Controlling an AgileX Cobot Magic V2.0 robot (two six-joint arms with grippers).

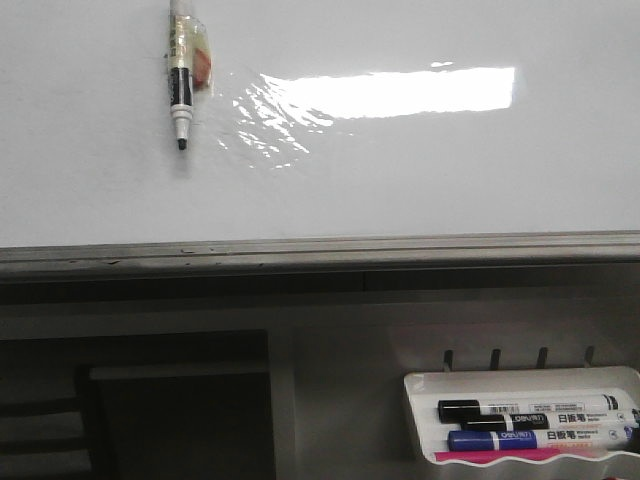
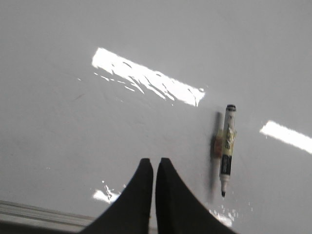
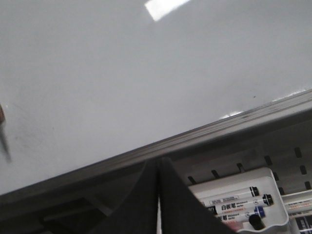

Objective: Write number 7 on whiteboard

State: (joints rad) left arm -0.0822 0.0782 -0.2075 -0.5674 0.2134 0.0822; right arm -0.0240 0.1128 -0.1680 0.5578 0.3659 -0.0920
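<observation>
We note the large glossy white whiteboard [image 1: 420, 170] fills the far scene, grey metal lower edge near us, glare and a wrinkled shiny patch at centre. No number 7 is drawn on it yet. A white-and-black marker [image 1: 181, 80] sits taped on the board, upper left, tip down, uncapped. A small white marker tray [image 1: 520, 380] hangs lower right, holding spare pens. Left end effector [image 2: 154, 168] and right end effector [image 3: 158, 168] both show fingers together, holding nothing. Judgement: the left arm should part its fingers, close squarely on the marker barrel, and keep light, even tip pressure.
</observation>
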